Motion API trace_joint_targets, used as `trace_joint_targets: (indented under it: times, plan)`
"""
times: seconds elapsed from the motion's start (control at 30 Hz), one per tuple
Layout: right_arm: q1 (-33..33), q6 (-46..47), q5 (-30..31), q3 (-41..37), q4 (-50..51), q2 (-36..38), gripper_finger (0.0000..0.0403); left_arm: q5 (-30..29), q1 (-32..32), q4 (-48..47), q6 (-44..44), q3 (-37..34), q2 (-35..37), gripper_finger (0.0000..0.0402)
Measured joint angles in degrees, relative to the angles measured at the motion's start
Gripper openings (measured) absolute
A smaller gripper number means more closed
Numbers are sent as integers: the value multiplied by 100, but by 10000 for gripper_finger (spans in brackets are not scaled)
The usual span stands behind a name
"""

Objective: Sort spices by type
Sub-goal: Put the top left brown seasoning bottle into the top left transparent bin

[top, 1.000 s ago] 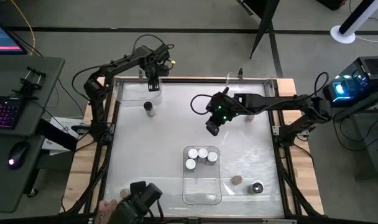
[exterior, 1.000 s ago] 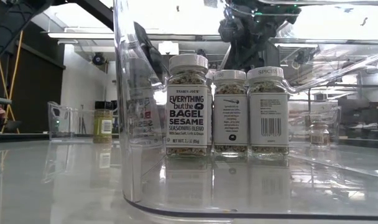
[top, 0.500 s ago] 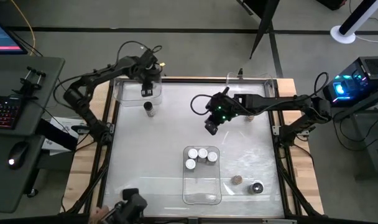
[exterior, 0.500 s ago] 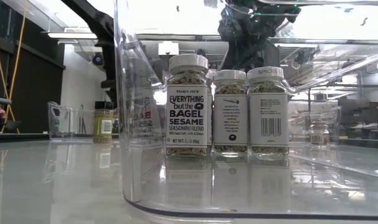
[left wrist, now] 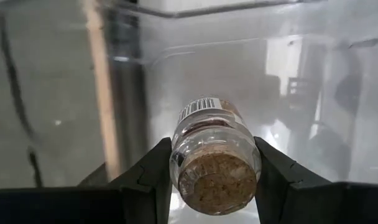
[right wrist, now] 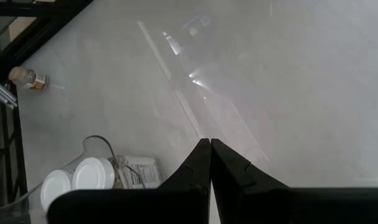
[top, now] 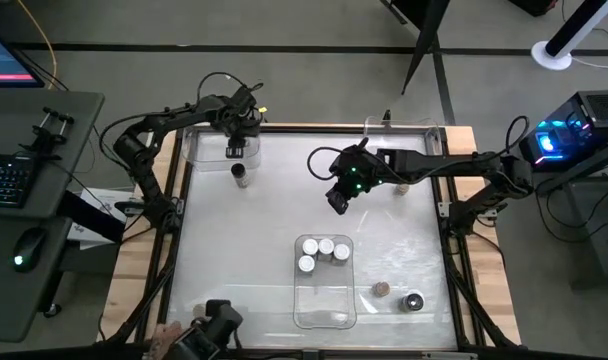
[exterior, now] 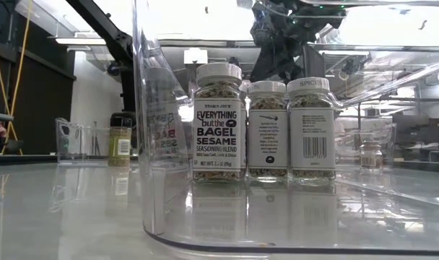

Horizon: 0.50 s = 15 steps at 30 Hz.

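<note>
My left gripper (left wrist: 215,171) (top: 236,150) is at the table's far left, over a clear tray (top: 204,150), shut on a small spice jar (left wrist: 214,149) with a tan top and a barcode label. Another jar (top: 241,174) stands on the table just near of that tray. My right gripper (right wrist: 210,148) (top: 337,203) hovers shut over bare table right of centre. White-capped jars (top: 324,250) stand upright in the centre tray (top: 324,305). A tan-capped jar (top: 381,289) and a dark-capped one (top: 414,301) sit on the table near the right edge. My left gripper pinches the jar between its two fingers (left wrist: 153,177), one on each side of the glass shoulder (left wrist: 179,155) just below the tan top. The fingers come from above, pointing down, and the jar hangs along them inside the tray's walls. Whether its base touches the tray floor is hidden.
A second clear tray (top: 409,135) lies at the far right, with a jar (top: 402,186) beside my right arm. A black device (top: 216,325) and a person's hand (top: 164,332) show at the near edge. Bare tabletop lies left of the centre tray.
My left gripper has moved a little toward the table's left and near side and has come down over the far-left tray, still shut on the jar. The black device at the near edge has shifted about. My right gripper has stayed nearly still.
</note>
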State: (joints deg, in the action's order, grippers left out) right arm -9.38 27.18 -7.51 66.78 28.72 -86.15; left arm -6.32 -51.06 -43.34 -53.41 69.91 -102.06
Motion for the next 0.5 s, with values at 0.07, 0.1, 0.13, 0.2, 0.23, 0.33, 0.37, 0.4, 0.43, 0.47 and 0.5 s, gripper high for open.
trace_joint_targets:
  times: [0.07, 0.1, 0.13, 0.2, 0.23, 0.33, 0.37, 0.4, 0.43, 0.47, 0.5]
  plan:
    - [-1, 0, 0, 0, 1, 0, 0, 97, 17, 18, 69, 0, -75, 132]
    - [-1, 0, 0, 0, 1, 0, 0, 112, 26, 27, 83, 0, -106, 132]
    - [-1, 0, 0, 0, 2, 0, 0, 112, 40, 48, 83, 0, -133, 132]
    - [-1, -2, 0, 0, 3, 0, 0, 72, 52, 64, 85, 0, -151, 132]
    - [-1, -5, 1, 0, 2, 0, 0, 69, 50, 92, 85, 0, -148, 132]
    - [-1, -11, 1, 0, 1, 0, 0, 50, 73, 208, 209, 2, -145, 132]
    - [-1, -11, 2, 0, 1, 0, 0, 18, 79, 239, 259, 2, -145, 132]
    - [-1, -13, 2, 0, 1, 0, 0, -8, 83, 291, 316, 2, -145, 139]
    - [-1, -13, 2, 0, -1, 0, 0, -25, 88, 359, 347, 2, -145, 153]
    - [-1, -13, 2, 0, -1, 0, 0, -25, 94, 387, 384, 2, -145, 172]
    - [-1, -13, 2, 0, -1, 0, 0, -21, 94, 385, 387, 2, -145, 192]
